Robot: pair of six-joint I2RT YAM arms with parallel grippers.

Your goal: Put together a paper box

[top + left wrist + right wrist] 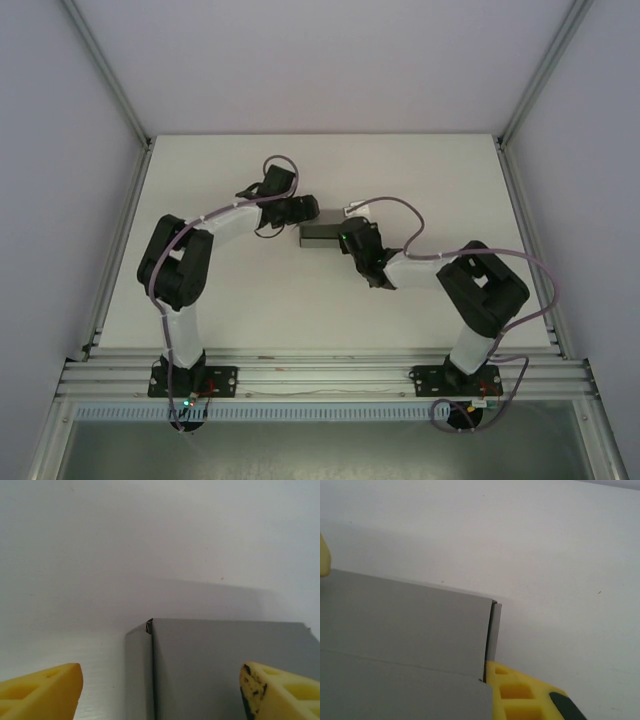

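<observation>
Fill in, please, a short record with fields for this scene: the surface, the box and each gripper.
surface: white table
paper box: grey cardboard, already folded into a low rectangular box, lying mid-table between the two arms
left gripper: open, jaws wide on either side of one box corner
right gripper: at the box's other end, one yellow finger right beside the end wall; whether it grips is not clear
task stage: box formed, both grippers at its ends
</observation>
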